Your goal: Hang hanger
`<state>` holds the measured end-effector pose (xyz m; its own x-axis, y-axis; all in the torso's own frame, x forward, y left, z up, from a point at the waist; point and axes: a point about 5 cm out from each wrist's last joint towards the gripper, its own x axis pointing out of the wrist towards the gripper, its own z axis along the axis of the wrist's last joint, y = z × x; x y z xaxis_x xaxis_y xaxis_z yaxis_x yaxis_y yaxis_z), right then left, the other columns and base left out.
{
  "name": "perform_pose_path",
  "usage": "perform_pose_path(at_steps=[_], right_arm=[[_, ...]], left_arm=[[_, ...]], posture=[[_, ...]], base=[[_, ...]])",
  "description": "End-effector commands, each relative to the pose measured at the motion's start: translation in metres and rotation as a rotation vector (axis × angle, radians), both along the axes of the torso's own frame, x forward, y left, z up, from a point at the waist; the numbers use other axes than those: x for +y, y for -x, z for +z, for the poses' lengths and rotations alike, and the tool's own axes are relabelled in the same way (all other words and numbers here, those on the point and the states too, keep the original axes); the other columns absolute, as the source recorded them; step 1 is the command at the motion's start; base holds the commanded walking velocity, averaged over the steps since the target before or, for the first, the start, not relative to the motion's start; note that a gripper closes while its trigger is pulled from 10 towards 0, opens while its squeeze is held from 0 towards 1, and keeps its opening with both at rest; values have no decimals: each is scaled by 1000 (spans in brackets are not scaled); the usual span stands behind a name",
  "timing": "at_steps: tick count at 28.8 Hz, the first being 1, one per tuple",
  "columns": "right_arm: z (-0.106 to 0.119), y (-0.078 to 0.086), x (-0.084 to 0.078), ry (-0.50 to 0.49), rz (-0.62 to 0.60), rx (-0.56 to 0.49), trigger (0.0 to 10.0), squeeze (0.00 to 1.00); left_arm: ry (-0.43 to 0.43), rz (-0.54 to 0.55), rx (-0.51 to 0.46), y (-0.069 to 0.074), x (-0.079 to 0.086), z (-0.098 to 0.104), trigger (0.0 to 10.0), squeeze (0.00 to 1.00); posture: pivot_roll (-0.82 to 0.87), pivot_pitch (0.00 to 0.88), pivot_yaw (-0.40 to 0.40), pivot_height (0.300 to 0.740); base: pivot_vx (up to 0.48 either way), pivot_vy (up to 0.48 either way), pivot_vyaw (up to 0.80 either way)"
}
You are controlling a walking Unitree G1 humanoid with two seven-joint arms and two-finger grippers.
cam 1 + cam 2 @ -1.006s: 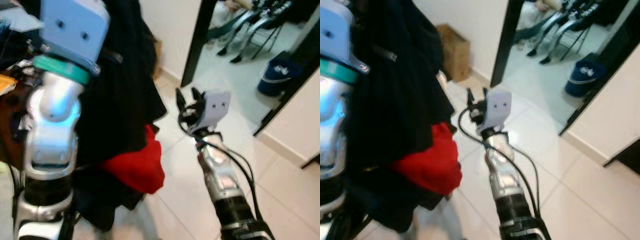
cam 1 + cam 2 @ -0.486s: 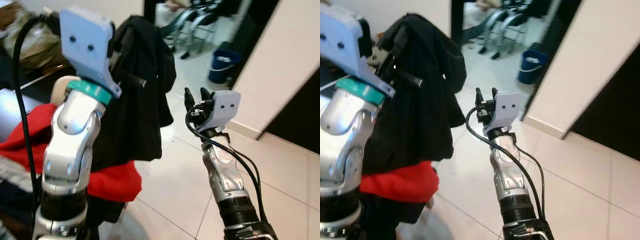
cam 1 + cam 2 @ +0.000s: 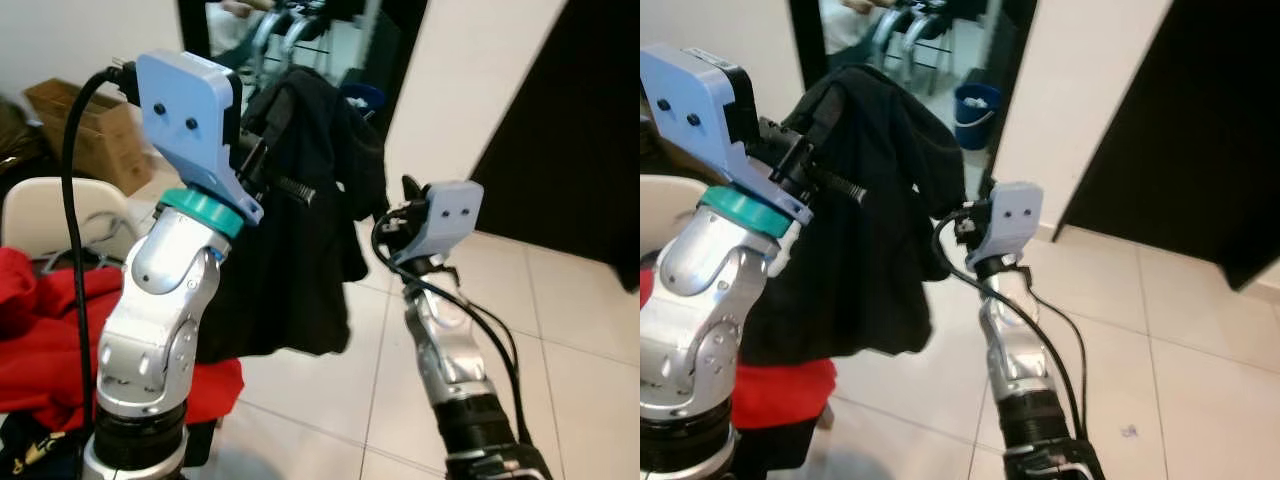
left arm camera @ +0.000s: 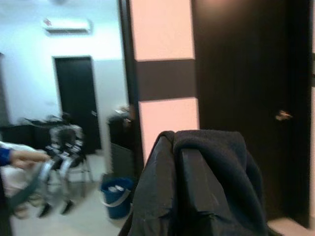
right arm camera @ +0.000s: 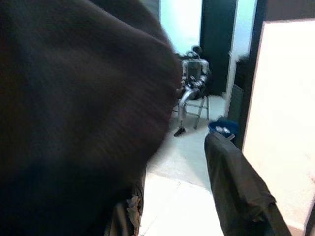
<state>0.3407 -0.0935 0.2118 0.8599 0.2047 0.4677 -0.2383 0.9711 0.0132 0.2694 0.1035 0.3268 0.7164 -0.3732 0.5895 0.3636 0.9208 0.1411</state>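
Since the earlier frame the head camera has been swung right: a dark door (image 3: pixel 1200 130) is now seen at upper right above the white tiled floor (image 3: pixel 1200 380). A black garment (image 3: pixel 300 250) is carried, draped over the left claw (image 3: pixel 262 160), whose opening cannot be told. Just beside the cloth, at frame centre, the right claw (image 3: pixel 408 190) is raised, its opening equally unclear. Red clothes (image 3: pixel 40 330) lie at lower left.

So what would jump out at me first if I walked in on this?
Probably the black garment draped over the raised left end effector, hanging beside the robot's silver arm. Next, the red cloth heaped low on the robot's left, and the blue bucket on the floor through the doorway ahead.
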Motion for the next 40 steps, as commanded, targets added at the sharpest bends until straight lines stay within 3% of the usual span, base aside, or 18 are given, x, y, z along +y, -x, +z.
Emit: perform_pose_path(at_steps=[1,5,7,13,15,16,18,21,23,26,32,40], right_arm=[[-4,2,-9,3,-36,4,10000,0],[-9,3,-14,32,-63,11,10000,0],[-21,6,-21,61,-101,45,10000,0],[-39,10,-26,107,-118,86,10000,0],[-61,17,-33,144,-137,150,10000,0],[-61,17,-33,144,-137,150,10000,0],[-93,31,-43,198,-160,249,10000,0],[-104,36,-46,219,-168,282,10000,0],[-128,46,-54,237,-191,368,10000,0],[-137,51,-58,240,-206,404,10000,0],[-127,45,-57,235,-205,372,10000,0],[-97,28,-49,196,-201,265,10000,0]], left_arm=[[12,-27,38,0,-2,-7,10000,0],[15,-8,109,-5,1,-24,10000,0],[1,63,211,-11,8,-54,10000,0],[-12,119,292,-12,15,-80,10000,0],[-18,158,362,-11,19,-102,10000,0],[-18,158,362,-11,19,-102,10000,0],[-8,221,460,-10,25,-132,10000,0],[-13,245,489,-9,27,-142,10000,0],[-30,276,565,-4,30,-167,10000,0],[-41,297,613,2,33,-185,10000,0],[-19,302,623,7,33,-193,10000,0],[44,265,482,-3,24,-154,10000,0]], posture=[[85,69,18,740],[78,71,20,740],[68,74,20,740],[60,75,14,740],[58,77,8,740],[58,77,8,740],[47,83,1,740],[47,83,1,740],[27,87,2,740],[19,87,3,740],[10,83,-2,740],[12,70,-11,740]], base=[[0,0,-800],[0,0,-800],[0,0,-800],[0,0,-800],[0,0,-800],[0,0,-800],[0,0,-800],[0,0,-800],[0,0,-800],[0,0,-800],[0,0,-800],[0,0,-800]])
